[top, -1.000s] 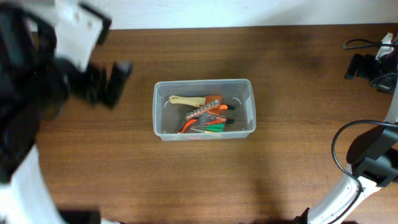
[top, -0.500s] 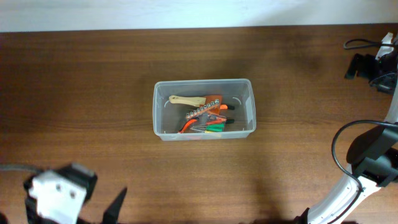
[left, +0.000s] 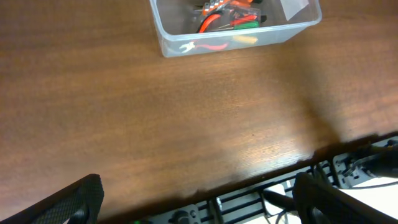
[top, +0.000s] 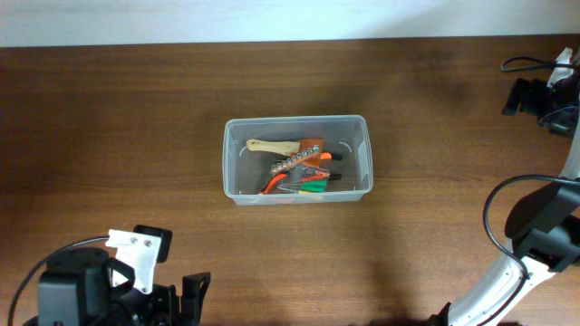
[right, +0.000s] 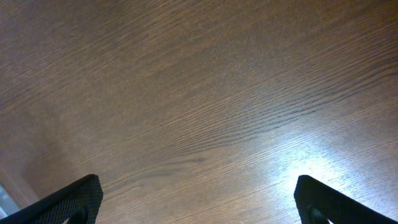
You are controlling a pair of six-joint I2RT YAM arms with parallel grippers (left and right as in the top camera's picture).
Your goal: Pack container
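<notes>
The container, a clear plastic tub, stands mid-table and holds hand tools: a wooden-handled tool, an orange socket holder and orange pliers with green-handled drivers. My left gripper hangs open over the table's front left edge, well short of the tub. From the left wrist, the container sits at the top of the picture and the left gripper has nothing between its fingers. My right gripper is at the far right back; in its wrist view the right gripper is open over bare wood.
A black cable loops at the back right corner. The right arm's base and hose take up the right edge. Below the table's front edge, metal frame rails and wiring show in the left wrist view.
The left arm swung from the back left corner down to the front left edge and is still moving. The tub and the right arm have not moved.
</notes>
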